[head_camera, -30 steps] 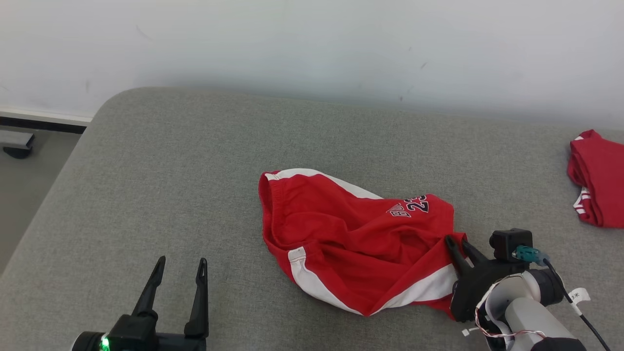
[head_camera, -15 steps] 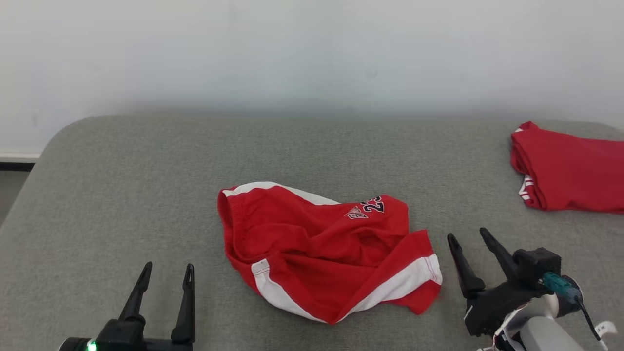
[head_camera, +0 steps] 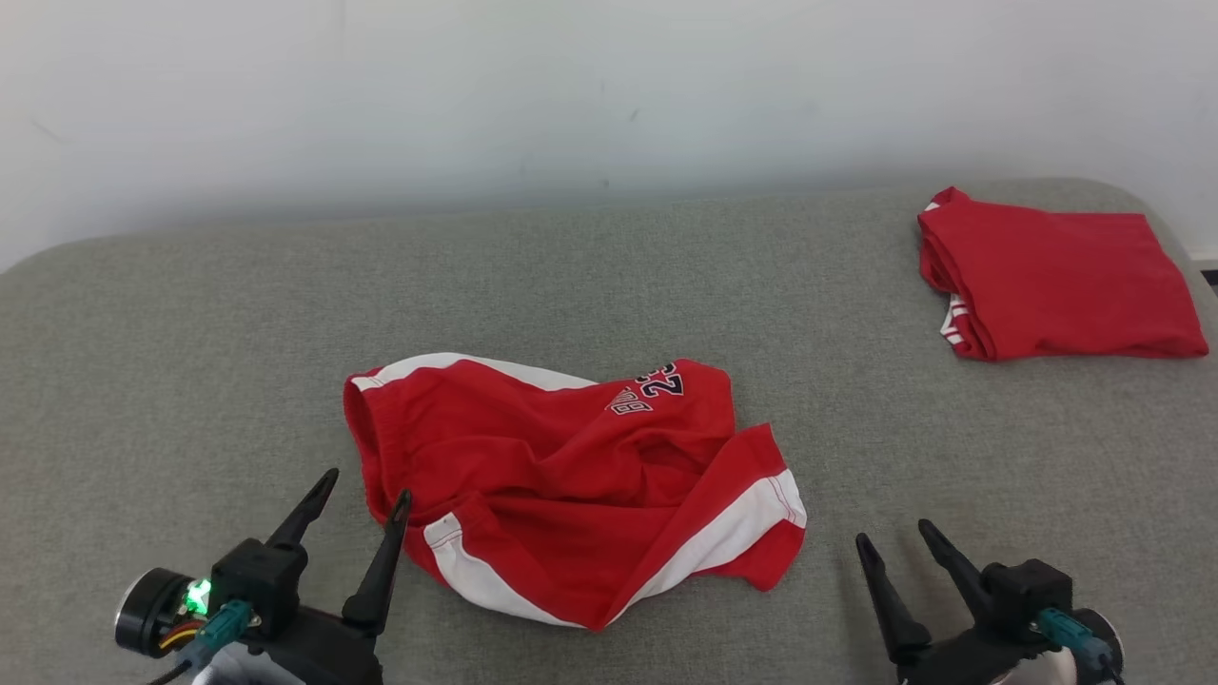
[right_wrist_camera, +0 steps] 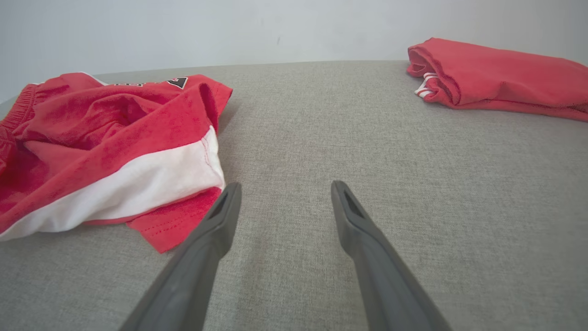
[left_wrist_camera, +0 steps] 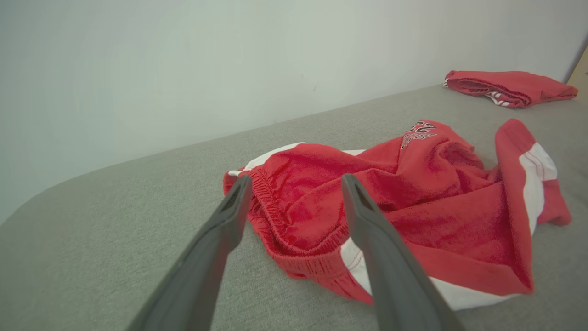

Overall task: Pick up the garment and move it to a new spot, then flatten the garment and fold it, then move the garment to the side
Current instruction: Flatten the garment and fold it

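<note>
Closest to the robot are its two hands. The left gripper (head_camera: 368,483) is at the bottom left. Its two dark fingers are spread wide and hold nothing. One fingertip is right at the edge of the red shorts (head_camera: 561,476), by the stretchy waist. I cannot tell if it touches the cloth.

The right gripper (head_camera: 893,531) is at the bottom right. Its fingers are spread wide too, and it is empty. It hangs over the bare grey cushion (head_camera: 190,362), near the leg end of the shorts but not touching it.

The shorts lie on the cushion between the two grippers, a little more to the robot's left. They are red with white stripes down the sides. They are bunched up and wrinkly, not flat. The waist is on the left side. One leg is flopped over on the right side, with its white stripe on top. Dark letters and a number show near the far edge.

Farther back, on the right, sits a folded red cloth (head_camera: 1056,276), well apart from the shorts. Small white stripes peek out at its left edge.

Behind the cushion is a plain pale wall (head_camera: 571,86).
</note>
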Controlling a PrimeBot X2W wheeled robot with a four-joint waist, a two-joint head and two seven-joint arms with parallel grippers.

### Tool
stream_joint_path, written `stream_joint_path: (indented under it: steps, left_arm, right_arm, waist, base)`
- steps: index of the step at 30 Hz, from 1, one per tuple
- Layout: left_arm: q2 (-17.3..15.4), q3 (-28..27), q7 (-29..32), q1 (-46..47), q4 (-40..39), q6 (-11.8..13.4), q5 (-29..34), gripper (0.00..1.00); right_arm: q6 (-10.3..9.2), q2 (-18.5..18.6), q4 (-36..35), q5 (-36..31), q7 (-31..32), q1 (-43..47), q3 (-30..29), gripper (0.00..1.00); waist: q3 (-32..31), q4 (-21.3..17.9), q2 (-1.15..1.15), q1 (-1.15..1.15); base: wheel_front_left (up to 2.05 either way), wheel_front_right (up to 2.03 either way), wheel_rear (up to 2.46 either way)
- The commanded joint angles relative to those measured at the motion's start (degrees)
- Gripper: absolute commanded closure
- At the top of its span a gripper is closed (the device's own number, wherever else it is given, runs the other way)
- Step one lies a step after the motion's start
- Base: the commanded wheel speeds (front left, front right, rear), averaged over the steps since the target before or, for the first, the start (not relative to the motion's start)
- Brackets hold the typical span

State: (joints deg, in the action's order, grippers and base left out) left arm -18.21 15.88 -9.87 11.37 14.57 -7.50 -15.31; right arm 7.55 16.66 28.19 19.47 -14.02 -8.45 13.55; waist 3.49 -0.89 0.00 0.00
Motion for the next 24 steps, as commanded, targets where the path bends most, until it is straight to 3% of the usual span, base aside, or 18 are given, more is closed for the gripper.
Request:
stream_joint_path:
  steps: [1, 6, 12, 24]
  left_arm:
    - [-0.9, 1.1, 0.7, 1.2, 0.3, 0.1, -1.3, 0.0]
    - [-4.2, 7.6, 3.1, 4.3, 1.7, 0.1, -5.7, 0.0]
    - [-5.2, 15.0, 3.4, 7.7, 3.8, 0.1, -8.3, 0.0]
    - [-7.8, 21.2, 3.4, 10.0, 5.7, 0.1, -13.6, 0.0]
  right_arm:
    - [-0.16, -0.4, 0.0, -0.2, 0.2, -0.7, 0.7, 0.0]
    - [-0.16, -0.2, 0.2, -0.3, 1.1, -3.5, 4.0, 0.0]
    - [-0.16, 1.6, 0.8, 1.0, 1.9, -8.0, 8.0, 0.0]
    - [-0.16, 6.2, -1.5, 4.8, 3.8, -9.3, 14.3, 0.0]
  waist:
    - [1.1, -1.0, 0.0, 0.0]
    - [2.8, -1.4, 0.0, 0.0]
    - [5.0, -0.6, 0.0, 0.0]
    - [4.1, 0.7, 0.0, 0.0]
  base:
    - [0.0, 0.0, 0.0]
    - [0.0, 0.0, 0.0]
    - [0.0, 0.0, 0.0]
    - [0.0, 0.0, 0.0]
